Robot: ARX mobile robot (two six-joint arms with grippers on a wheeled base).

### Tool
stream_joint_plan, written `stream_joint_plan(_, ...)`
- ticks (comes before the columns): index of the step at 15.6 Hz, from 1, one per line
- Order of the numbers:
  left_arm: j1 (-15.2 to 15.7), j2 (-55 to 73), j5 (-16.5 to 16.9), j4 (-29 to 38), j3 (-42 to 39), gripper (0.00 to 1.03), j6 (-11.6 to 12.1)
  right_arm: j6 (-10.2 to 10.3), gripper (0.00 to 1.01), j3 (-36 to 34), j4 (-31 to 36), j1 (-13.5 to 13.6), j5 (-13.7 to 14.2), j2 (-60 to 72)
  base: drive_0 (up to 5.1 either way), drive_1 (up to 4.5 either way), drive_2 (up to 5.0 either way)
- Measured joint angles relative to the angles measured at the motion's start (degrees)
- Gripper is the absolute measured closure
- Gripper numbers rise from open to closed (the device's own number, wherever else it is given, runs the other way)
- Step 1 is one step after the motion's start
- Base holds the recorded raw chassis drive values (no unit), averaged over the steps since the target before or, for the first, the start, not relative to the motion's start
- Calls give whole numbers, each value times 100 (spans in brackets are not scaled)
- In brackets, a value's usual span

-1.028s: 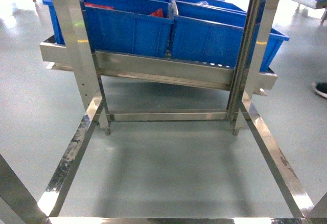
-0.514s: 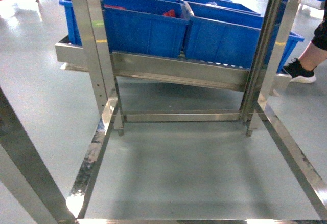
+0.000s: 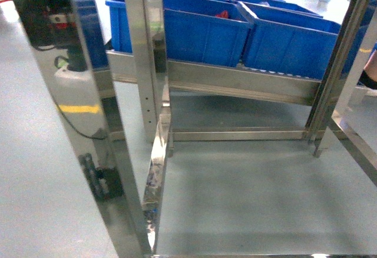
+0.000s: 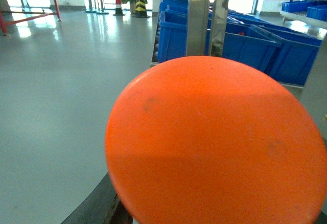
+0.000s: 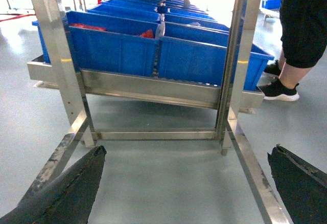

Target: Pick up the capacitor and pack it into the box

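The capacitor (image 4: 214, 142) fills most of the left wrist view as a bright orange round end face, very close to the camera. One dark finger (image 4: 99, 206) of my left gripper (image 4: 214, 220) shows at its lower left edge, against it; the other finger is hidden behind the orange face. My right gripper (image 5: 187, 152) is open, its two black fingers (image 5: 71, 188) wide apart over bare grey floor with nothing between them. The box is out of view. Neither gripper shows in the head view.
Rows of blue bins (image 3: 200, 31) sit on a slanted steel rack shelf (image 3: 235, 81). A shiny steel post (image 3: 76, 116) stands close at the left, low frame rails (image 3: 156, 169) run along the floor. A person's leg and shoe (image 5: 281, 88) are at the right.
The head view has swung left: the rack and bins slid to the right of the picture, and a near steel post now fills the left side.
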Motion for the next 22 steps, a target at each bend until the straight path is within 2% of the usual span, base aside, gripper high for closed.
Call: stream_joint_plan(22,0,0,-4,4,0,59,0,0,3,0,9,0,0,0,-490,246,246)
